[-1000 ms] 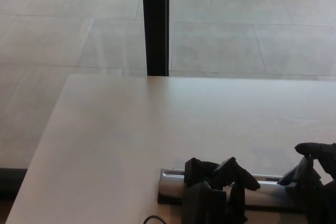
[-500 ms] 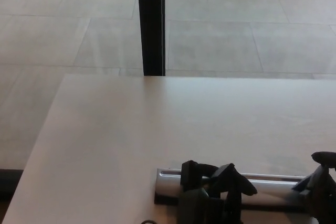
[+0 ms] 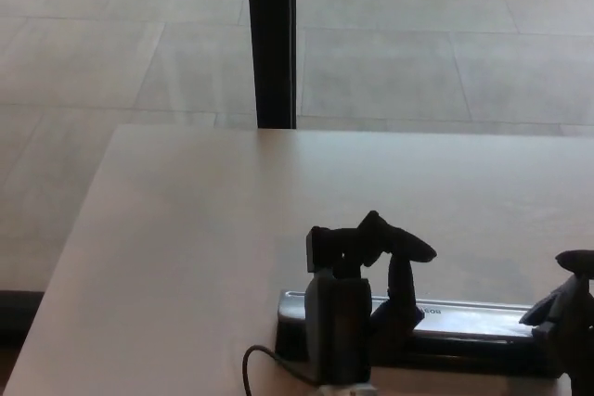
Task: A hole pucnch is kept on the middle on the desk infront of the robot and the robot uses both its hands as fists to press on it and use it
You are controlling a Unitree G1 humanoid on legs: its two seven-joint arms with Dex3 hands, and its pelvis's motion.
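Both hands (image 3: 367, 266) (image 3: 564, 308) seemingly rise from hole punch (image 3: 455, 317) (near desk (image 3: 204, 257) edge).

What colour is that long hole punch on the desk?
Silver-grey on top, the hole punch has a black base; head view.

Pale, smooth desk (image 3: 204, 229), filling the lower part of the head view, its far edge straight against the tiled floor (image 3: 445, 53). Directly on it, near the front edge: a long silver hole punch (image 3: 464, 320) on a dark base, lying crosswise. Beside its left end, a thin dark cable (image 3: 264, 365) curving above the surface.
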